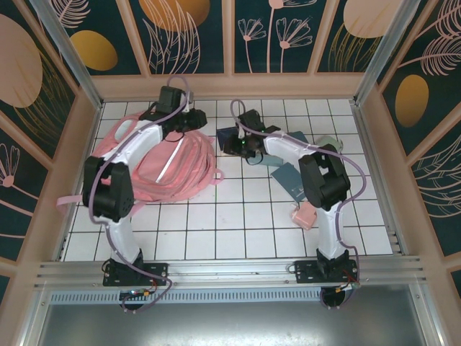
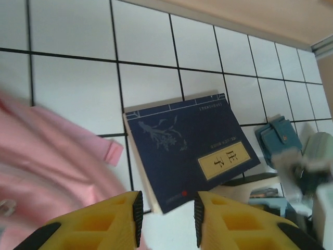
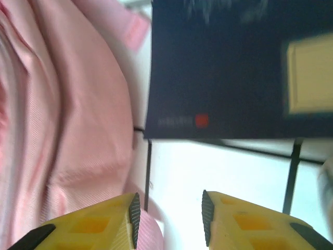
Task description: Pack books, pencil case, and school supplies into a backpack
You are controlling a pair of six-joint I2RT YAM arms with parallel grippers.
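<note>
The navy book (image 2: 192,151) lies flat on the table (image 1: 238,223) near its far edge, just beside the pink backpack (image 1: 173,162). It looks thin, light and probably slick, so it is best pinched along one edge. The left gripper (image 2: 166,211) and right gripper (image 3: 170,213) hover near it, jaws apart and empty.

One pink backpack (image 1: 169,169) lies on the surface. One dark navy book (image 2: 192,151) shows plainly, bearing one pale label; a pale edge peeks from beneath it, and whether that is a second book cannot be told. At least two flat teal pads are countable, one darker (image 1: 292,182) and one lighter (image 1: 276,160) just beside it. There is one pale mint pouch (image 1: 329,144) and one small pink block (image 1: 303,214). Two claws are present, the left claw (image 2: 166,211) and the right claw (image 3: 169,216), each with two yellow fingers.
</note>
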